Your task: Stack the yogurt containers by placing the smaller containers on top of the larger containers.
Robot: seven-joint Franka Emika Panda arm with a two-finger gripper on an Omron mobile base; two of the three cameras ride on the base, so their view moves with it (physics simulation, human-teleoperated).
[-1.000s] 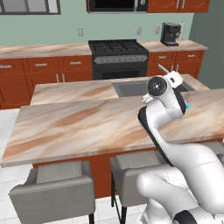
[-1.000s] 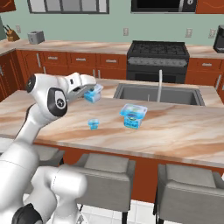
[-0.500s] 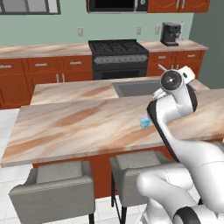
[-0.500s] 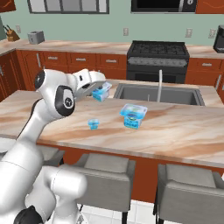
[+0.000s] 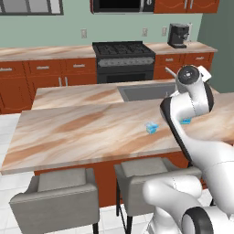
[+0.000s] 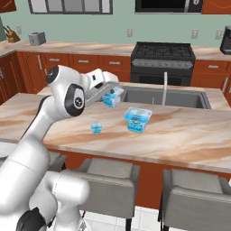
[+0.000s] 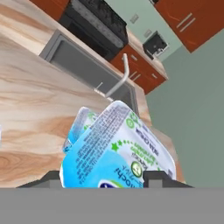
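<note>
1. Three yogurt tubs show on or over the marble island counter (image 6: 189, 135): a middle tub (image 6: 111, 96), a wide tub (image 6: 137, 119) and a tiny tub (image 6: 95, 127).
2. Gripper (image 6: 108, 88): seen in the right base view above the counter, just left of the sink (image 6: 173, 97); its fingers are clamped on the middle tub, which hangs clear of the counter top.
3. Middle tub, hand view (image 7: 117, 151): it sits directly between the two dark fingertips (image 7: 157, 177), tilted, with its printed side toward the camera. The gripper (image 7: 103, 179) grasps it at the lower part of the picture.
4. Wide tub: it stands upright on the counter, near the sink's front edge, below and to the right of the gripper in the right base view, apart from the held tub. In the hand view its pale rim (image 7: 81, 122) shows just behind the held tub.
5. Tiny tub: it rests on the counter nearer the front edge, below the gripper and left of the wide tub in the right base view, touching neither. In the left base view it (image 5: 151, 128) lies just left of the arm.
6. Background: a stove (image 6: 162, 56) stands behind the sink; a faucet (image 6: 164, 85) rises at the sink's front edge.
</note>
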